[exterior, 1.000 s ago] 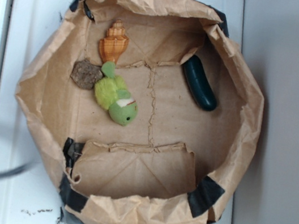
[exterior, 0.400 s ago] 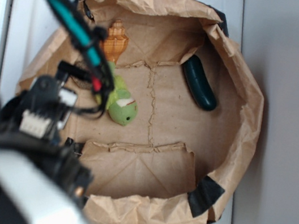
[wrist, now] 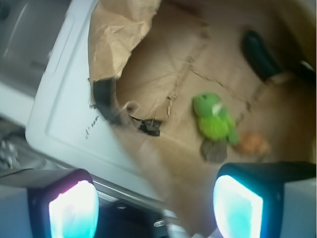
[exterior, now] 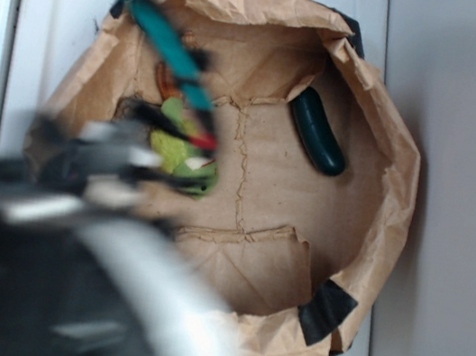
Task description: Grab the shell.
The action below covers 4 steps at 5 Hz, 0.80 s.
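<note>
1. As seen from the exterior view, a brown paper bag (exterior: 371, 200) with its walls rolled down lies open on a white surface (exterior: 65, 12); black tape patches mark its rim.
2. Exterior view: the robot arm (exterior: 96, 264), blurred, fills the lower left and crosses the bag's left wall; its cables run diagonally across the upper left.
3. Exterior view: the shell (exterior: 165, 80) shows only as a sliver of orange beside the cables, at the upper left of the bag's floor.
4. Exterior view: the green plush toy (exterior: 178, 152) lies just below the shell, partly covered by the arm; a dark green elongated object (exterior: 317, 132) rests against the right inner wall, well apart from both.
5. Exterior view: the end effector itself cannot be made out in the blur.
6. Wrist view: the end effector (wrist: 156, 206) has its two fingers apart at the bottom edge, with nothing between them; the left finger hangs over the metal frame beside the white surface, the right over the bag's floor.
7. Wrist view: the shell (wrist: 253, 145) appears as a blurred orange patch on the bag's floor, just above the right finger (wrist: 237, 208).
8. Wrist view: the green plush toy (wrist: 214, 119) lies just left of the shell, and a grey-brown lump (wrist: 214, 150) touches the toy's lower end.
</note>
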Each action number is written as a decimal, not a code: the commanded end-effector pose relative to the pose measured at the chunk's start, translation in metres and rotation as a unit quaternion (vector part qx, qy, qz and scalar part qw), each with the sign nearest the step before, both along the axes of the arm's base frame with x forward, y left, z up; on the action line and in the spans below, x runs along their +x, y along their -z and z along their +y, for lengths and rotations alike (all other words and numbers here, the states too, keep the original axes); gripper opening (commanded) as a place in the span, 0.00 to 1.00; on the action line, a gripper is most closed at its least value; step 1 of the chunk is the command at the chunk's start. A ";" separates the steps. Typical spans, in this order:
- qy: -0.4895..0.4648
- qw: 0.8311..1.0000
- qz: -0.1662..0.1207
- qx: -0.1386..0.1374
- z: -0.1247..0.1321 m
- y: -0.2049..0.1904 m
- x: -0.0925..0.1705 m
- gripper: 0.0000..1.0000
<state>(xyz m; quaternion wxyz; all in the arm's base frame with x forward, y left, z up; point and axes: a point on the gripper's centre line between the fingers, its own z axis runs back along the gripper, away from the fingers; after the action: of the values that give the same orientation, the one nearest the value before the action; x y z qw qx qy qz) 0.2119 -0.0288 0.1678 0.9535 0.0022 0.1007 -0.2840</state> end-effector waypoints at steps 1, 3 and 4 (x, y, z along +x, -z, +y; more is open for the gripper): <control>0.188 0.980 0.008 -0.071 0.064 -0.020 0.038 1.00; 0.311 0.948 -0.065 -0.035 0.063 -0.018 0.009 1.00; 0.311 0.948 -0.065 -0.035 0.063 -0.018 0.009 1.00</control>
<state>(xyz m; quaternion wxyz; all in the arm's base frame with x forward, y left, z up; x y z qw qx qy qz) 0.2212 0.0406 0.1776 0.8200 0.0071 0.0327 -0.5714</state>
